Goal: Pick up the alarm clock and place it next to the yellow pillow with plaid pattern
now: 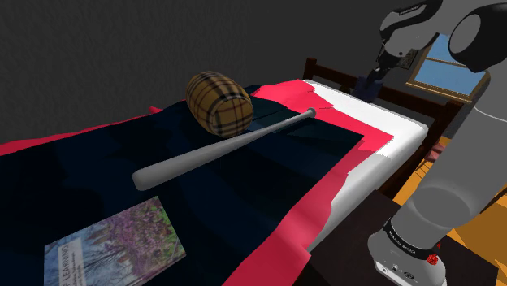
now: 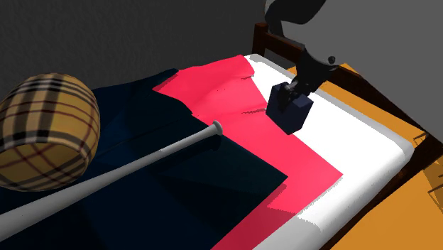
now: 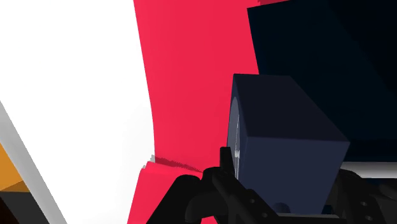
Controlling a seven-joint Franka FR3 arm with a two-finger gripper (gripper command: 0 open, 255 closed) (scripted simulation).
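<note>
Dark navy, box-shaped alarm clock (image 2: 290,113), tilted and clasped by the gripper (image 3: 281,191) beyond the grey bat's (image 1: 227,145) knob end; barrel-shaped yellow plaid pillow (image 1: 219,103) lies just beside its shaft.

grey bat (image 1: 223,146) on dark blanket (image 1: 268,179) | book (image 1: 114,244) | window (image 1: 439,55)
</note>
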